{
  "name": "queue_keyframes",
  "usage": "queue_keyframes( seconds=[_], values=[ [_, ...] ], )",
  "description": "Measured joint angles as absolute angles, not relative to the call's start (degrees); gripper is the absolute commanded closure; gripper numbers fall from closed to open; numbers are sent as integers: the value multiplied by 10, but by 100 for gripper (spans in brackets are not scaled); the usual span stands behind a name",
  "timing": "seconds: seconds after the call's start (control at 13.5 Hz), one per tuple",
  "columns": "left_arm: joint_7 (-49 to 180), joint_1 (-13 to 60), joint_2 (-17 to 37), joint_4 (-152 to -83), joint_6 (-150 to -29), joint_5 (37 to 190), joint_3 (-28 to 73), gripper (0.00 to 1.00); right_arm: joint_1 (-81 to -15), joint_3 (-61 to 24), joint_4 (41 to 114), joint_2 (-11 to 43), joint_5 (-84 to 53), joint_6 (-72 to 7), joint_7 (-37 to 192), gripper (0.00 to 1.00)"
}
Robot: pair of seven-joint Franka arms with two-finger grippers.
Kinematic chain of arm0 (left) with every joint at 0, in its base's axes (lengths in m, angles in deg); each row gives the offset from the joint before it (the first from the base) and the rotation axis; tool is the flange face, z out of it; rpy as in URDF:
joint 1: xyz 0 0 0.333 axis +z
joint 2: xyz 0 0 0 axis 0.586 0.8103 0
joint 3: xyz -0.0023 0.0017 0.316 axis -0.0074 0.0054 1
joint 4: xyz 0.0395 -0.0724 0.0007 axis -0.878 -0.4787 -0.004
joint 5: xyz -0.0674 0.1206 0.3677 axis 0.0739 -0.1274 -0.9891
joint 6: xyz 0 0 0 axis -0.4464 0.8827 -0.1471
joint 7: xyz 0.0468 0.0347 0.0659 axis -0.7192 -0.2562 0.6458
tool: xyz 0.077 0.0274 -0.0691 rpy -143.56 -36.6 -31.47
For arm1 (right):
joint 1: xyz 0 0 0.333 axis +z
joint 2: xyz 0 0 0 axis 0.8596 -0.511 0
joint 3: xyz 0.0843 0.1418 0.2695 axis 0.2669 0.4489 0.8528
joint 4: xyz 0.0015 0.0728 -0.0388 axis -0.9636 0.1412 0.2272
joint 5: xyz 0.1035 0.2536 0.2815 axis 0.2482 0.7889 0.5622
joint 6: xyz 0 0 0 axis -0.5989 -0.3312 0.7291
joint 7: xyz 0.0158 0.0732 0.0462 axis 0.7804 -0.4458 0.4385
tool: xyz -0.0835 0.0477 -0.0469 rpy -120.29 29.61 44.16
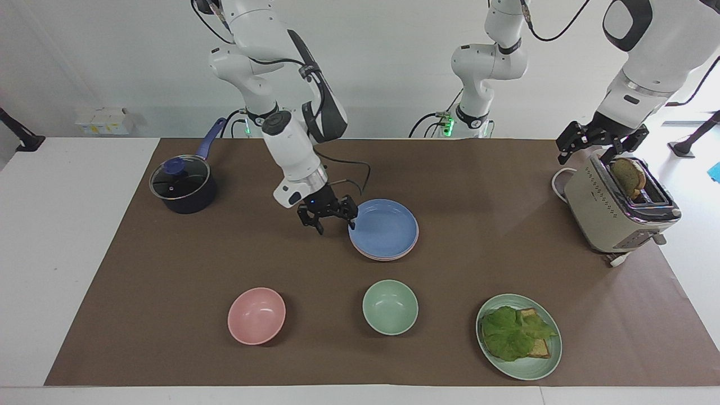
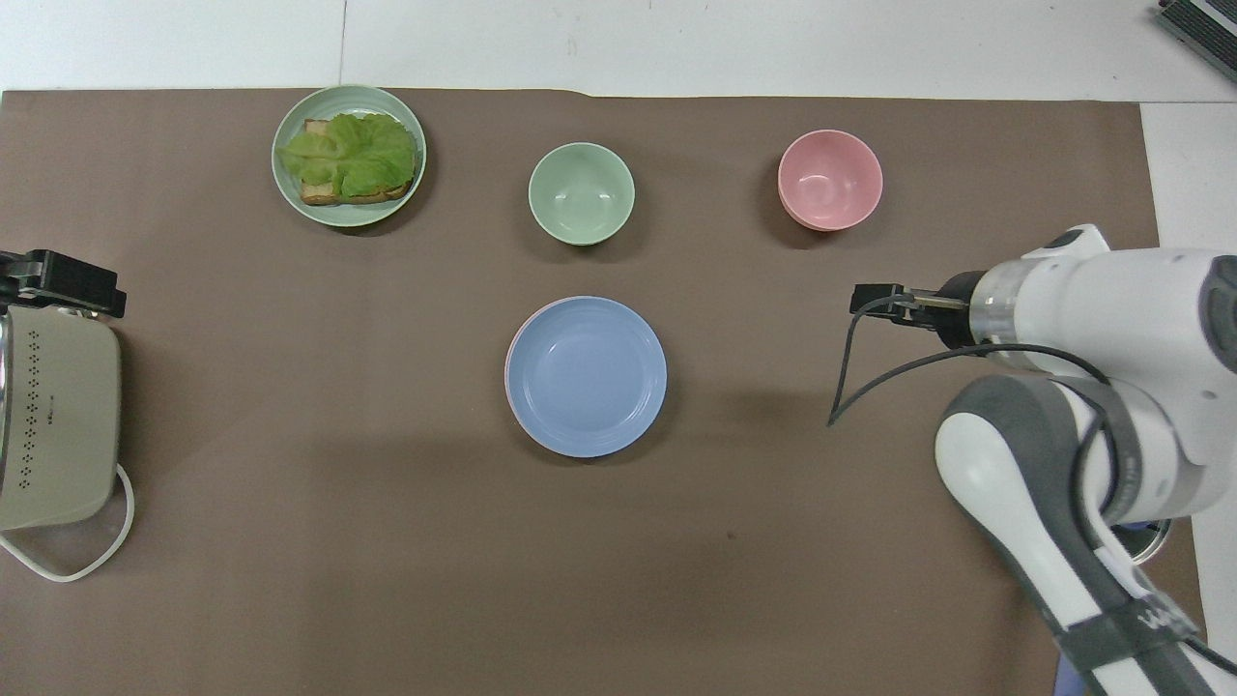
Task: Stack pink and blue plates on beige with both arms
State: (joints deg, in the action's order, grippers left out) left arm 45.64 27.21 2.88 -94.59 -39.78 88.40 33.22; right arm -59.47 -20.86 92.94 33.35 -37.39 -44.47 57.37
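The blue plate (image 1: 384,228) (image 2: 587,375) lies flat on top of a stack in the middle of the brown mat. A thin rim of the pink plate (image 1: 385,258) (image 2: 508,372) shows under it. The beige plate is hidden beneath them. My right gripper (image 1: 332,220) is open and holds nothing. In the facing view it hangs just off the stack's rim, toward the right arm's end. In the overhead view the right gripper (image 2: 863,302) appears over bare mat, well away from the stack. My left gripper (image 1: 603,149) (image 2: 63,283) waits open above the toaster.
A lidded dark pot (image 1: 183,185) stands at the right arm's end. The toaster (image 1: 619,208) with a bread slice stands at the left arm's end. Farther out stand a pink bowl (image 1: 256,315), a green bowl (image 1: 390,307) and a green plate (image 1: 548,360) with lettuce toast.
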Motion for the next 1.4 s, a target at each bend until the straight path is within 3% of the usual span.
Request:
queue_keyframes(
  seconds=[0.37,0.81,1.11,1.4],
  values=[
    [456,272,29,-946,-398,884,332,0,-657,-209,826,362,-456,-253,582,0],
    [456,272,29,-946,-398,884,332,0,-664,-206,691,350,-474,-87,628,0],
    [456,272,29,-946,-398,884,332,0,-650,-196,614,304,-477,-30,628,0],
    [456,272,29,-946,-398,884,332,0,-641,-195,594,292,-492,-13,628,0]
  ],
)
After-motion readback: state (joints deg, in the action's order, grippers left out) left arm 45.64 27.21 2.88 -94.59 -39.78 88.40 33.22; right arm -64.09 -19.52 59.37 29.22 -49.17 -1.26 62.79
